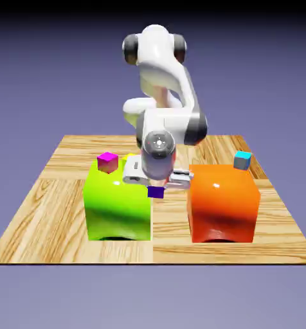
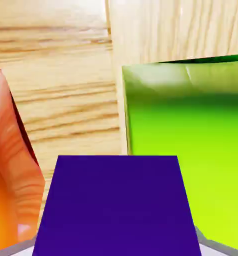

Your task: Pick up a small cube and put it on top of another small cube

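The small cube (image 1: 156, 191), dark violet, sits in my gripper (image 1: 156, 186), which is shut on it above the gap between a big green block (image 1: 117, 209) and a big orange block (image 1: 223, 209). In the hand view the small cube (image 2: 116, 205) fills the lower middle and covers most of my gripper (image 2: 119, 250). Only grey slivers of the fingertips (image 2: 213, 244) show at the bottom corners. A pink-magenta cube (image 1: 107, 161) rests on the green block's top. A cyan cube (image 1: 242, 159) sits at the orange block's far right corner.
The wooden table (image 1: 46, 212) carries both big blocks. In the hand view the green block (image 2: 191, 140) lies to the right, the orange block (image 2: 11, 180) to the left, and a strip of table (image 2: 66, 75) runs between them.
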Robot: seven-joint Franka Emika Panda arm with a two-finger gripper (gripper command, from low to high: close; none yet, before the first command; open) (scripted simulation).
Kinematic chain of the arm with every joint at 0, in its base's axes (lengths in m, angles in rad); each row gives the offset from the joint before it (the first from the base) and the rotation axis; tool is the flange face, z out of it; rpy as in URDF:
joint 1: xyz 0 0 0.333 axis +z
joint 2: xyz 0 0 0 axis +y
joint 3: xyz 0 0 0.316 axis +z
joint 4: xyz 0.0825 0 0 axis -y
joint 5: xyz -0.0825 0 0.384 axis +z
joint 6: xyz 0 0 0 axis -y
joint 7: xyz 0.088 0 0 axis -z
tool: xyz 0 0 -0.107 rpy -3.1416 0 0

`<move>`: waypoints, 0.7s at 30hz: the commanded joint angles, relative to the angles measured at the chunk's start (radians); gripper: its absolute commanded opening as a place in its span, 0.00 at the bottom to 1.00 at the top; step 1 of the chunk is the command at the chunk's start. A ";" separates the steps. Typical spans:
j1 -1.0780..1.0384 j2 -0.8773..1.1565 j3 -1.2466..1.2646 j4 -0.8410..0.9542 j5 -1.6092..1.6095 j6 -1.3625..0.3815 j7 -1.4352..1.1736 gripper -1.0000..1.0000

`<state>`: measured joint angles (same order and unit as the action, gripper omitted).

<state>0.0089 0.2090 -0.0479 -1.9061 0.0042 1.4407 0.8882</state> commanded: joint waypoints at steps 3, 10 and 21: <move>-0.025 -0.109 -0.035 -0.079 0.000 -0.030 -0.012 0.00; -0.083 -0.362 -0.116 -0.263 0.003 -0.098 -0.040 0.00; -0.090 -0.418 -0.123 -0.443 0.001 0.026 -0.040 1.00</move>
